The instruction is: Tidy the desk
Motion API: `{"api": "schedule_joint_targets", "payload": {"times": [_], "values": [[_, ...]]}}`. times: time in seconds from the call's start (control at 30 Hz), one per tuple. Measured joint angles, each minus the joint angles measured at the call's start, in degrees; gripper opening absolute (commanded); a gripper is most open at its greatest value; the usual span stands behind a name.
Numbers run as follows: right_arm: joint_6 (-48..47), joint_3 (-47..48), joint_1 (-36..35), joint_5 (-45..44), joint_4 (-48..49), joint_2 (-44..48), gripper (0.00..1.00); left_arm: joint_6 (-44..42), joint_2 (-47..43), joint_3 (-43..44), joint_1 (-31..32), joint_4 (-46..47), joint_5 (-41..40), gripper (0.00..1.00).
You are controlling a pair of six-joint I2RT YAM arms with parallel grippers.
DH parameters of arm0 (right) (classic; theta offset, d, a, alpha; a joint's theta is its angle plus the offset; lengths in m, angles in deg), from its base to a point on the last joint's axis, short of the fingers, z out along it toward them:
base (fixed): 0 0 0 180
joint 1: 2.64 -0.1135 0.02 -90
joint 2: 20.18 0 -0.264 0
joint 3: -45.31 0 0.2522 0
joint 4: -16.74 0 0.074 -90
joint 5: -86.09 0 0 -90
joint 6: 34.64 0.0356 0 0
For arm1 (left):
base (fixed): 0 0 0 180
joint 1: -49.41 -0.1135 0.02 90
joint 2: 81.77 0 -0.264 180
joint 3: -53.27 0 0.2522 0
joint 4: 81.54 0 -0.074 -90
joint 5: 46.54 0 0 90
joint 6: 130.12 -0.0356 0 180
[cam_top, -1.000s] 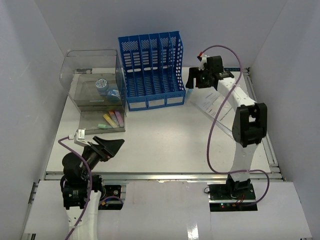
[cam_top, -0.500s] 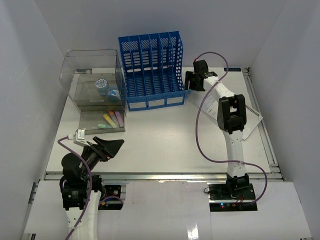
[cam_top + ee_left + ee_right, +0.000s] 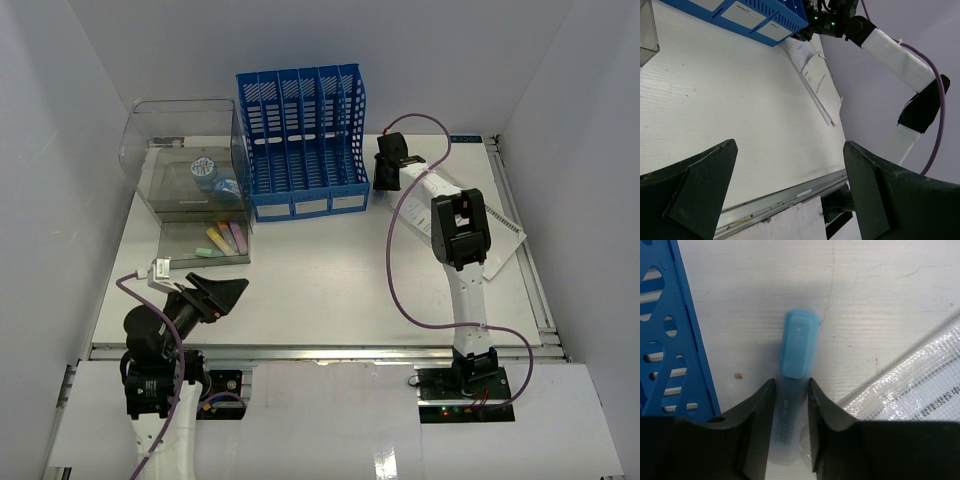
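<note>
The desk (image 3: 330, 285) is a large white tabletop with metal rails. My right gripper (image 3: 386, 174) is down on it at the back, just right of the blue file rack (image 3: 303, 140). In the right wrist view a light blue highlighter (image 3: 800, 352) lies on the desk, and my right gripper (image 3: 791, 385) is closing its jaws on either side of its clear barrel, cap pointing away. The left wrist view catches that gripper (image 3: 832, 22) at the rack's corner. My left gripper (image 3: 225, 292) hovers wide open at the near left, holding nothing (image 3: 790, 147).
A clear plastic box (image 3: 190, 165) at the back left holds a tape roll (image 3: 205, 168), and its front tray has several highlighters (image 3: 225, 240). Printed sheets in a plastic sleeve (image 3: 500, 235) lie at the right, under the right arm; the sleeve's corner (image 3: 920, 385) lies close beside the jaws.
The right arm swung left and down to the desk beside the rack, and its jaws closed in around the blue highlighter. The left arm has not moved.
</note>
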Motion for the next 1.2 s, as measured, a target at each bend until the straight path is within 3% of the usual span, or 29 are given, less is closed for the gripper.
{"api": "schedule_joint_targets", "payload": {"times": [0.2, 0.47, 0.63, 0.87, 1.07, 1.2], "values": [[0.43, -0.40, 0.30, 1.37, 0.88, 0.09, 0.10, 0.36, 0.00, 0.00, 0.00, 0.08, 1.01, 0.98], [0.85, -4.17, 3.38, 11.25, 2.59, 3.12, 0.08, 4.97, 0.03, -8.08, 0.00, 8.07, 6.78, 0.98], [0.63, -13.56, 6.69, 16.91, 4.76, 14.51, 0.08, 8.51, 2.07, -12.93, 0.02, 14.70, 9.95, 0.98], [-2.69, -30.52, 9.24, 28.06, 12.54, 38.40, 0.08, 9.81, 12.04, -12.88, 0.02, 27.22, 13.54, 0.98], [-6.48, -45.78, 6.08, 41.79, 16.75, 51.13, 0.08, 10.37, 19.34, -12.39, 0.78, 36.30, 15.11, 0.98], [-8.22, -50.75, 0.15, 46.00, 15.97, 54.19, 0.08, 10.54, 22.86, -12.14, 6.90, 41.33, 13.56, 0.97]]}}
